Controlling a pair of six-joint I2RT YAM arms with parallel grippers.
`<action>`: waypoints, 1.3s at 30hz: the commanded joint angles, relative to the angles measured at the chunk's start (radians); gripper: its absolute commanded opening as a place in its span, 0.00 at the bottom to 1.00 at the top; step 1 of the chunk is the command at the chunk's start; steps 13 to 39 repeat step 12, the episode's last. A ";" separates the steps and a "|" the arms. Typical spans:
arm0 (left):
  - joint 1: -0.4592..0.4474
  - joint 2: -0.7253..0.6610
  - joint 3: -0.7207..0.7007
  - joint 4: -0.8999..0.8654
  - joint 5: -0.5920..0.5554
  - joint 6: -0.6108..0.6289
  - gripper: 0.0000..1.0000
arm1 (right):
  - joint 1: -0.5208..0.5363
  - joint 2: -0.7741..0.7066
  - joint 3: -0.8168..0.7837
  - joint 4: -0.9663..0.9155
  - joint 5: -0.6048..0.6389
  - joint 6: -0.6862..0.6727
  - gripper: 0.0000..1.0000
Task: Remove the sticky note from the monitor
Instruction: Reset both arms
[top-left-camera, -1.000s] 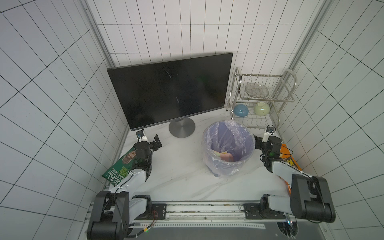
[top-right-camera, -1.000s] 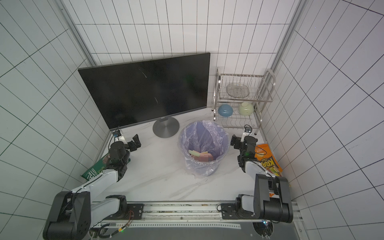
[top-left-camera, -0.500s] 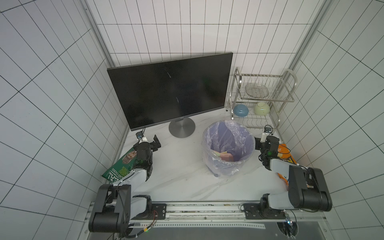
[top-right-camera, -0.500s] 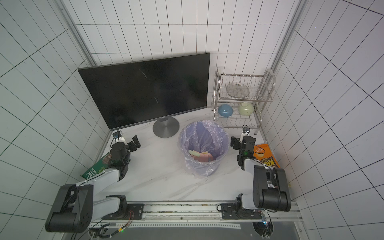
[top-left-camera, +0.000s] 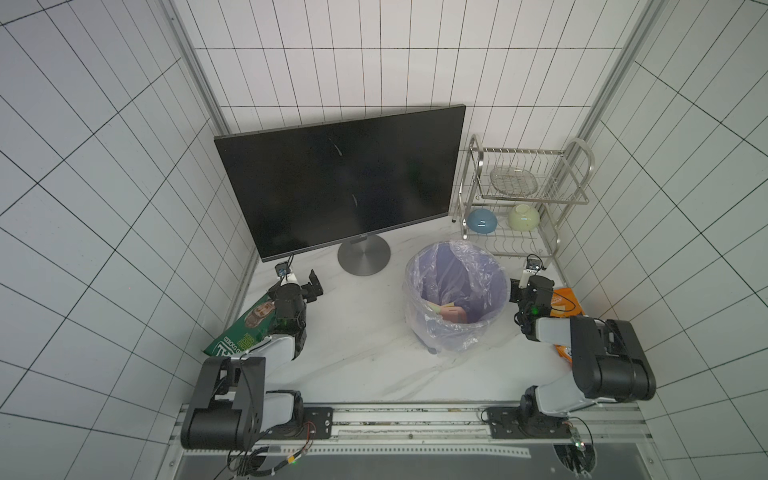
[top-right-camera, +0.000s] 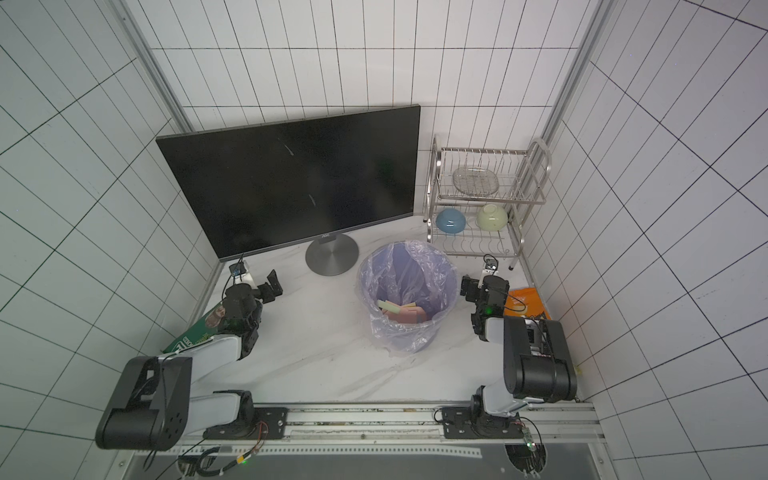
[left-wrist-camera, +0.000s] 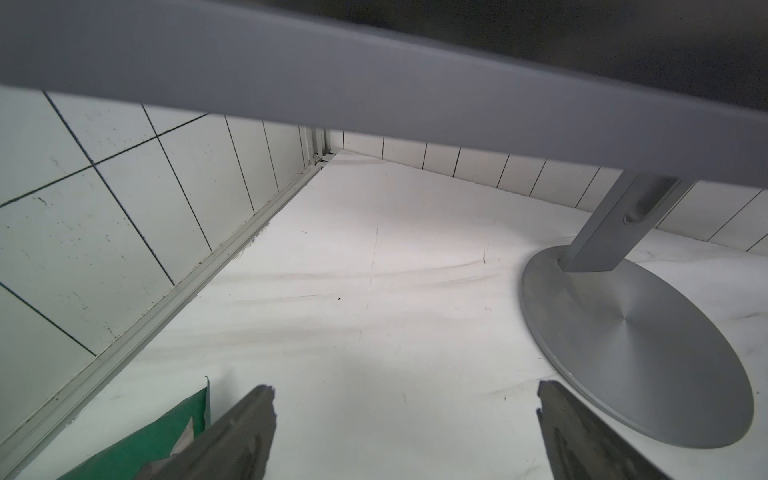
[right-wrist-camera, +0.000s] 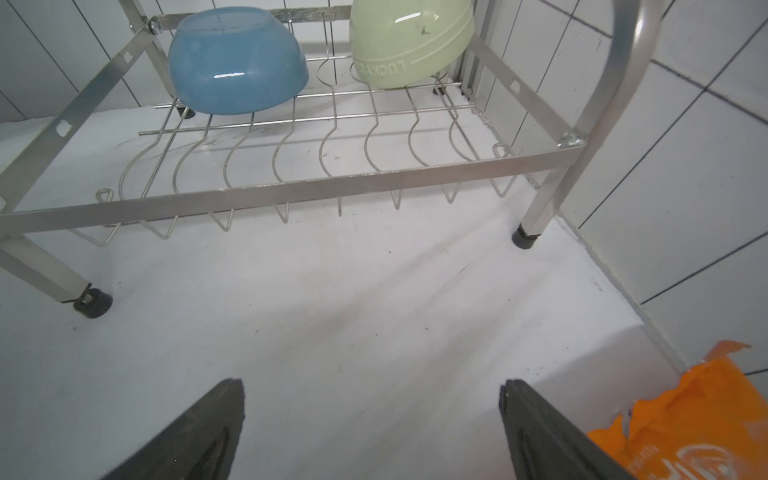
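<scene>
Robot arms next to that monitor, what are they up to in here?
Nothing is being handled right now. The job is taking a sticky note off the monitor, and no note shows on its dark screen. The left gripper and right gripper are both open and empty, low over the table. Several coloured notes lie in the lined bin between them, so the job looks done.
</scene>
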 joint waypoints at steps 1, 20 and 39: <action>0.004 0.009 0.015 0.056 0.027 0.027 0.99 | 0.006 0.004 0.000 0.046 0.031 -0.005 0.99; 0.004 0.026 0.007 0.106 0.058 0.053 0.98 | 0.004 0.005 0.000 0.049 0.027 -0.005 0.99; 0.004 0.026 0.007 0.106 0.058 0.053 0.98 | 0.004 0.005 0.000 0.049 0.027 -0.005 0.99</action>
